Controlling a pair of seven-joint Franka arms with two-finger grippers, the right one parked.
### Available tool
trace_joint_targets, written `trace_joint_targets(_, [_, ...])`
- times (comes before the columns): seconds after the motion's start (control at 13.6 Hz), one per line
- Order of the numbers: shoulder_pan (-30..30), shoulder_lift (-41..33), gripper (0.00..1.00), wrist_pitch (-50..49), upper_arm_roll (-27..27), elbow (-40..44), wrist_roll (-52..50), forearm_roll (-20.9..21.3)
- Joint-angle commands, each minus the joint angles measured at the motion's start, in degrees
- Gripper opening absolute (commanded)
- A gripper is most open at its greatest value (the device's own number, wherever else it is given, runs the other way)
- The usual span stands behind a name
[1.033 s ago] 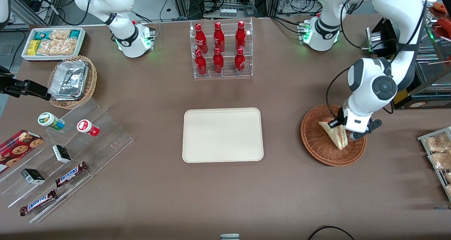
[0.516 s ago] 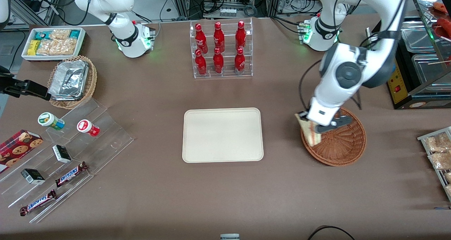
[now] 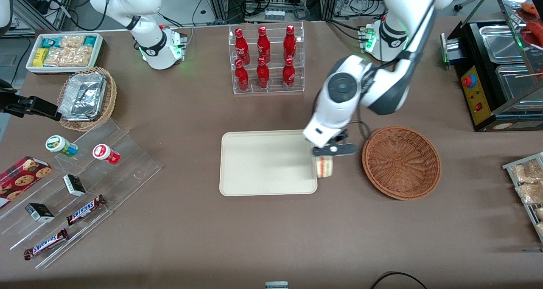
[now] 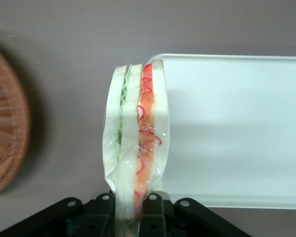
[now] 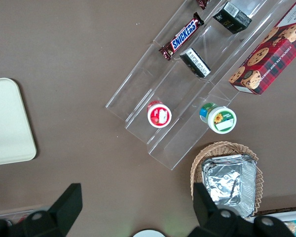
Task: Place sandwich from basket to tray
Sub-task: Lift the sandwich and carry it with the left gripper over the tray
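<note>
A wide bench (image 3: 178,238) covered in brown matting fills the front view; cable bundles and metal racks are seen along its edge farthest from the camera. A black appliance with steel pans (image 3: 492,72) is set at the working arm's end.

The white left arm (image 3: 373,85) is stretched over the middle of the bench. The cream tray (image 3: 263,161) is laid flat at the centre, and the reddish-brown wicker basket (image 3: 401,161) is set beside it toward the working arm's end, apart from it, with nothing seen inside.

A clear rack of six red bottles (image 3: 266,60) is placed farther from the camera than the tray. A stepped clear display (image 3: 80,187) is set toward the parked arm's end, and two small tubs, dark packets and Snickers bars (image 3: 86,209) are carried on it, with a cookie box (image 3: 21,178) beside. A tan wicker basket of foil (image 3: 87,98) and a white bin of snack packets (image 3: 64,51) are found farther along that end.

The claw (image 3: 326,153) is held above the tray's edge nearest the basket. It is closed on the sandwich (image 3: 325,166), which is hung from it with the cut edge showing; in the wrist view the sandwich (image 4: 135,148) is gripped between the black fingers (image 4: 103,210), over the tray's rim (image 4: 227,57) and the bare bench.
</note>
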Motion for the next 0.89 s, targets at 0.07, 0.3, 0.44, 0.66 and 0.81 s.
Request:
trace_joint_targets(0.07, [-5.03, 8.53, 0.00, -1.90, 0.80, 10.91, -0.77, 0.93])
trace_joint_targets(0.3, [-7.07, 13.37, 0.00, -3.57, 0.89, 15.92, -0.94, 0.85])
trace_joint_targets(0.44, [-9.26, 16.36, 0.00, -4.63, 1.06, 19.09, -3.65, 0.93])
trace_joint_targets(0.66, [-9.71, 20.23, 0.00, -4.54, 0.98, 22.00, -6.12, 3.22])
trace_joint_targets(0.81, [-10.15, 21.90, 0.00, -4.28, 0.98, 23.40, -7.89, 3.22])
